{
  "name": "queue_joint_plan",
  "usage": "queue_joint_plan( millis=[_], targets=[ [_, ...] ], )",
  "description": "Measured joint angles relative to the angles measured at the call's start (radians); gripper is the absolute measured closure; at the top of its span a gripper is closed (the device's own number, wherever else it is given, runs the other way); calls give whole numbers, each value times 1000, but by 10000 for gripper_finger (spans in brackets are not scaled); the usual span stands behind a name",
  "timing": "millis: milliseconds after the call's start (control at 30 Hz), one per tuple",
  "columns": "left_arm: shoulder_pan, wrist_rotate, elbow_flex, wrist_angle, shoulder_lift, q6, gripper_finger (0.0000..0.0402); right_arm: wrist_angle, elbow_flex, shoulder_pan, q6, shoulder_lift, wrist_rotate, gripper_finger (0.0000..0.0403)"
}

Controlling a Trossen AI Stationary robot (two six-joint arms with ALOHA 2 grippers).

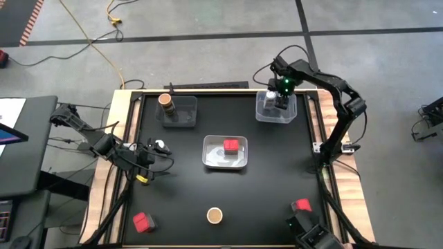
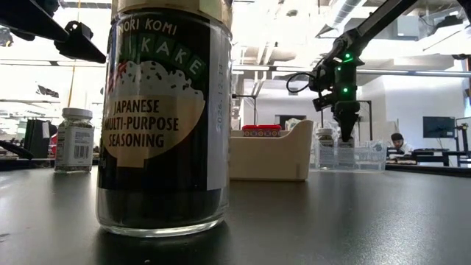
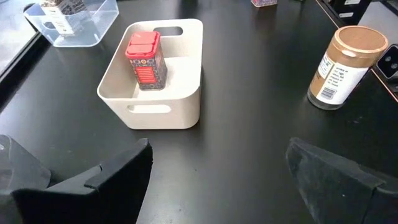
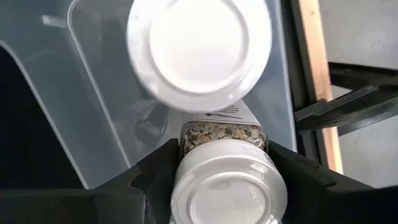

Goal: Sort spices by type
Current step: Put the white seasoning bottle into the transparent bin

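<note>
right gripper (image 1: 280, 100) is way off to the far right of the white bin (image 1: 208, 155), hanging over the clear tray (image 4: 93, 93) there. its jaws are closed in on a white-lidded jar (image 4: 230, 193) from both sides, so i'd call that holding it. the jar is down inside the tray, right up against a second white-lidded jar (image 4: 199, 50)

so my read: this is the drop-off step for that jar, white lids going together in that tray. next move just needs the jaws to spread and the arm to lift straight up without knocking the neighbour over, since the two are packed tight

biggest to smallest for the rest, all relative to the white bin:
- black table (image 1: 277, 180) under everything
- the bin itself holds one red-lidded spice jar
- another clear tray (image 1: 187, 117) far-left of it, with a brown-topped jar (image 1: 166, 102) in it
- left gripper (image 1: 149, 155) just left of the bin, jaws wide and empty, waiting
- second brown-topped jar (image 1: 214, 216) loose on the near side
- two more red-lidded spice jars loose, one near-left (image 1: 143, 221), one near-right (image 1: 300, 205)

those loose ones look like what's left to sort. the near-right jar is probably the easy grab for the right arm after this
</note>
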Motion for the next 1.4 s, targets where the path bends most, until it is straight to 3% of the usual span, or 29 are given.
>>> queue_joint_plan(
  millis=[900,1400],
  targets=[
    [0,0,0,0,0,1,47,-26,0,0,-16,0,5,157],
    [0,1,0,0,0,0,47,-22,2,0,-9,-2,37,108]
  ],
)
